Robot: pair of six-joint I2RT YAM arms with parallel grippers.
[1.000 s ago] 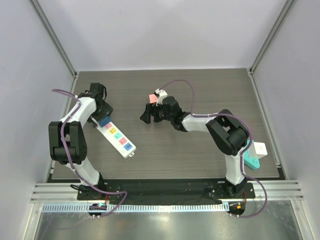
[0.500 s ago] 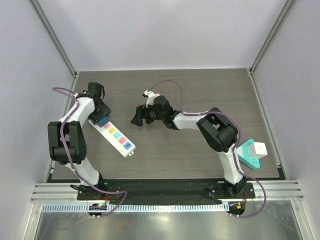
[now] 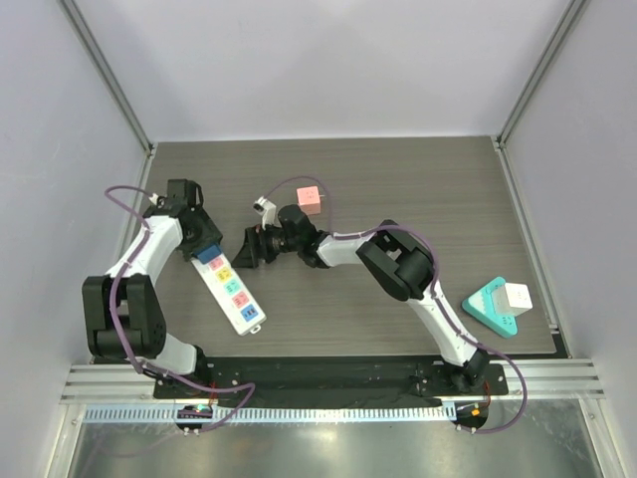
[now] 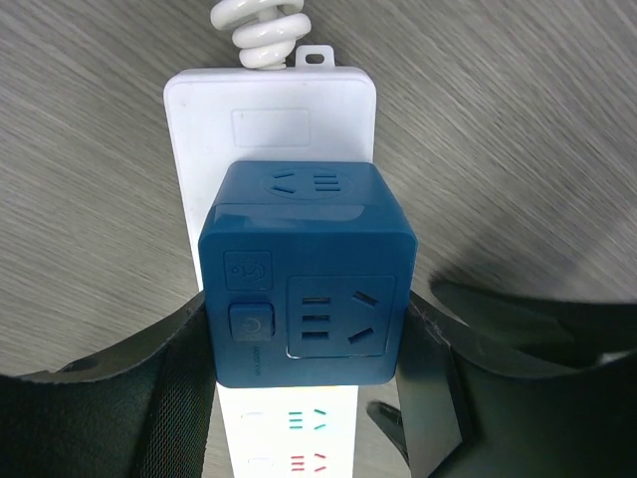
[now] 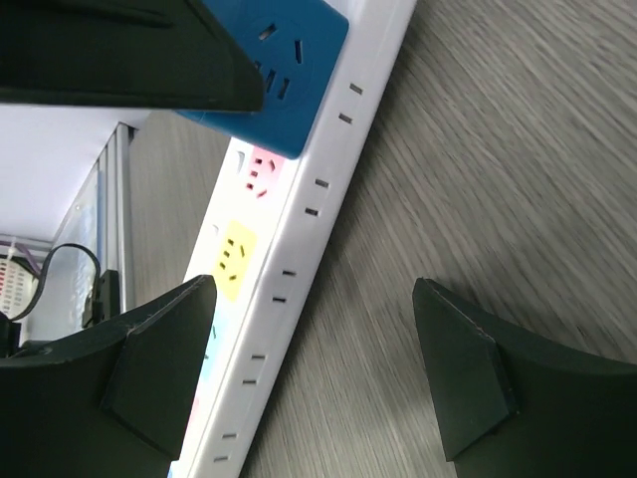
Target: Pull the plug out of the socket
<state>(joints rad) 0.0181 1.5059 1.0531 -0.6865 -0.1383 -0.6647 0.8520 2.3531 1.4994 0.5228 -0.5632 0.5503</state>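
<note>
A blue cube plug (image 4: pixel 304 274) sits plugged into the top socket of a white power strip (image 4: pixel 269 110). My left gripper (image 4: pixel 306 329) is shut on the plug, one finger (image 4: pixel 159 388) against each side. In the top view the plug (image 3: pixel 208 255) sits at the strip's (image 3: pixel 237 304) far end, under the left gripper (image 3: pixel 199 242). My right gripper (image 3: pixel 246 249) is open and empty, just right of the strip. In the right wrist view the strip (image 5: pixel 299 239) runs between its open fingers (image 5: pixel 149 368), with the plug (image 5: pixel 284 70) above.
A pink cube (image 3: pixel 310 199) lies on the table behind the right wrist. A teal wedge-shaped holder (image 3: pixel 485 311) with a white cube (image 3: pixel 517 296) stands at the right. The strip's white coiled cord (image 4: pixel 264 25) leads off its far end.
My right arm has swung left to the power strip, uncovering the pink cube. The strip has turned under the left gripper, its near end now lower in view.
</note>
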